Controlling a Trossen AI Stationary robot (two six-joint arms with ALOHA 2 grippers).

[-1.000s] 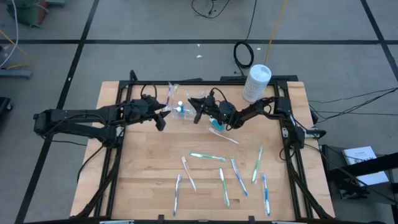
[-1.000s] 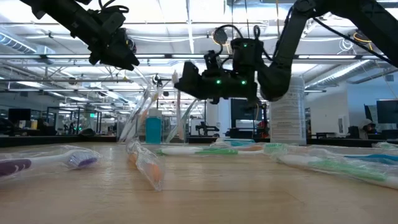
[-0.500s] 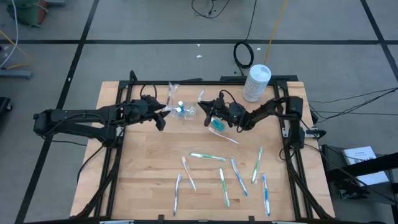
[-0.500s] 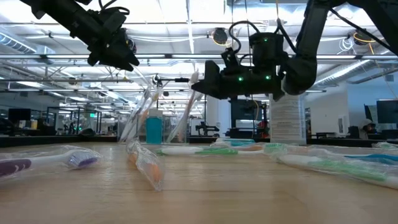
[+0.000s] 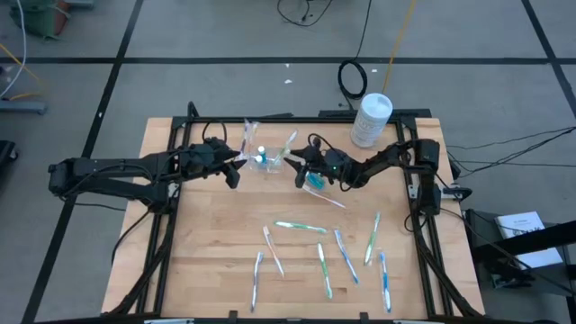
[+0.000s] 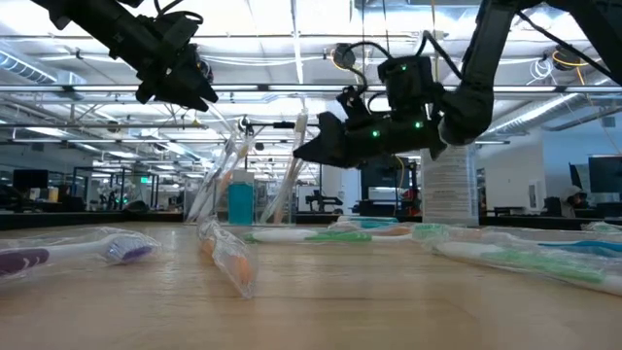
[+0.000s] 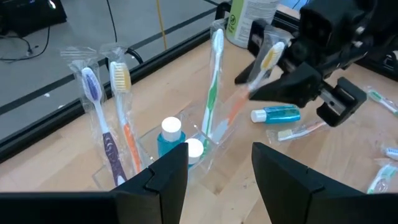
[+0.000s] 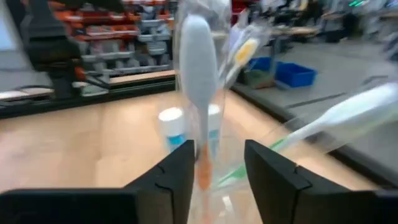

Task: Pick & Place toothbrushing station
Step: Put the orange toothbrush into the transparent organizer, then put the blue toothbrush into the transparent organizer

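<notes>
The toothbrushing station (image 5: pixel 265 162) is a clear slotted holder at the table's far middle. Wrapped toothbrushes and two blue-and-white tubes stand in it (image 7: pixel 180 149). At its right end a wrapped toothbrush with an orange handle (image 7: pixel 239 102) stands with its lower end in the station and leans toward my right gripper (image 5: pixel 301 167). That gripper is open, with a finger on either side of this brush (image 8: pixel 199 93). My left gripper (image 5: pixel 236 168) hovers open just left of the station, above the table (image 6: pixel 194 95), and holds nothing. My right gripper comes at the orange-handled brush about level from the table's right, with its open fingers (image 8: pixel 177 180) on either side of the shaft (image 8: pixel 201 168). Whether a finger touches the wrapper I cannot tell. The brush leans with its lower end in the station.
A white round lidded tub (image 5: pixel 371 120) stands at the far right. A blue tube (image 7: pixel 277 114) and a wrapped brush (image 5: pixel 328 200) lie just right of the station. Several wrapped toothbrushes (image 5: pixel 300 227) lie scattered over the table's near half.
My right gripper has drawn back a little from the station toward the table's right edge and tipped its fingers downward. The orange-handled brush's top has leaned toward the right with it, while its lower end has stayed in the station.
</notes>
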